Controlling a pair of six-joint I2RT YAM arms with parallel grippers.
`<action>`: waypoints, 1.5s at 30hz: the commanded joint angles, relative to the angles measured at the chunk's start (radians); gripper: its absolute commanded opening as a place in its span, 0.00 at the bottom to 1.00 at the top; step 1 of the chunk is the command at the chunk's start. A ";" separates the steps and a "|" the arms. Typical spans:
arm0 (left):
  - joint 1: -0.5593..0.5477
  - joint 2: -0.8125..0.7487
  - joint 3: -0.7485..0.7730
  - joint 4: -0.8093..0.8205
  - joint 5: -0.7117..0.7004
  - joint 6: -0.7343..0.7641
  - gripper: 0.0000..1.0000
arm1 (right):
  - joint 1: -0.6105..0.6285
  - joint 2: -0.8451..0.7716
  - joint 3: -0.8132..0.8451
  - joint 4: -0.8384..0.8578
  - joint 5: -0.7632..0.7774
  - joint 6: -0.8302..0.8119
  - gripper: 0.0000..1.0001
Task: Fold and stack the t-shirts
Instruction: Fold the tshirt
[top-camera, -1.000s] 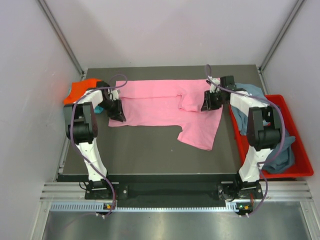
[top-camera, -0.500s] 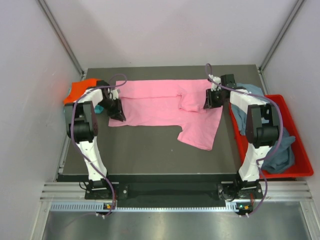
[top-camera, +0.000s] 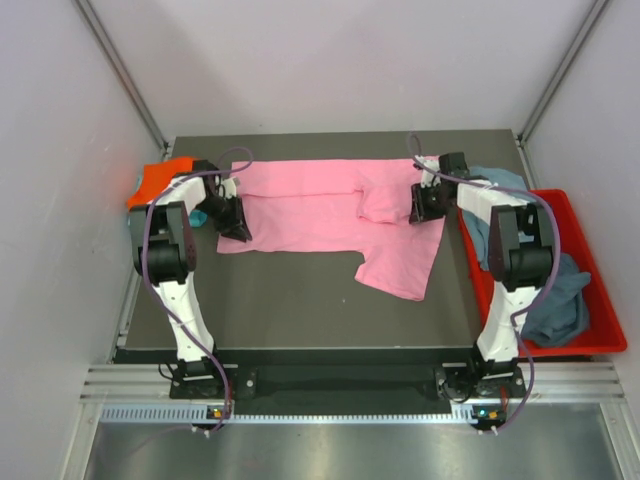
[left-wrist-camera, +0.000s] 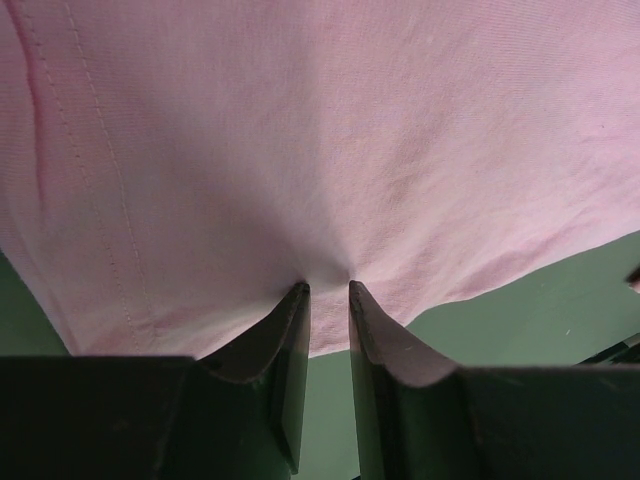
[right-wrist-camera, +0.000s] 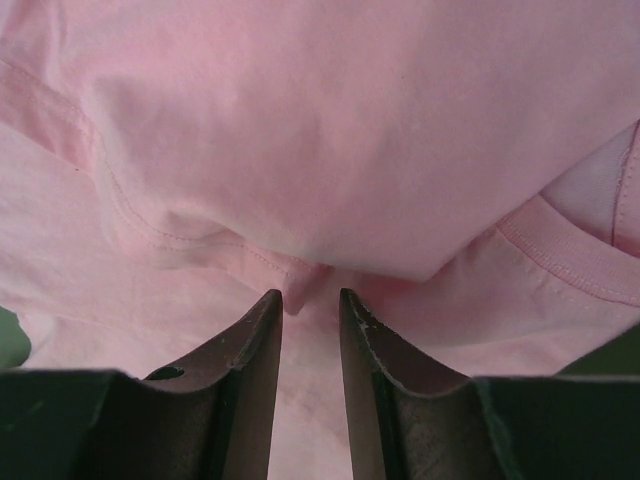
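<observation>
A large pink t-shirt lies spread on the dark table, its far half folded toward the near side and one sleeve part hanging toward the front right. My left gripper sits at the shirt's left near corner, and in the left wrist view the jaws stand nearly together on the puckered hem of the pink cloth. My right gripper is at the shirt's right side, near the collar. In the right wrist view its jaws stand part open at a small fold of pink cloth.
An orange t-shirt lies at the table's far left corner, with a bit of teal cloth beside my left arm. A red bin at the right holds grey-blue t-shirts that spill onto the table edge.
My right gripper has shifted slightly to the right and toward the near side along the shirt's right edge. The left gripper and the shirt look unmoved.
</observation>
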 joint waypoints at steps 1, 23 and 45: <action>0.003 0.017 0.011 0.019 -0.029 0.010 0.28 | -0.004 0.016 0.027 0.012 0.005 -0.019 0.30; 0.005 0.025 0.008 0.029 -0.039 0.007 0.28 | 0.031 0.005 0.001 0.021 -0.029 -0.013 0.05; 0.005 0.043 0.022 0.040 -0.016 -0.007 0.27 | 0.025 -0.110 -0.066 -0.014 0.002 -0.031 0.00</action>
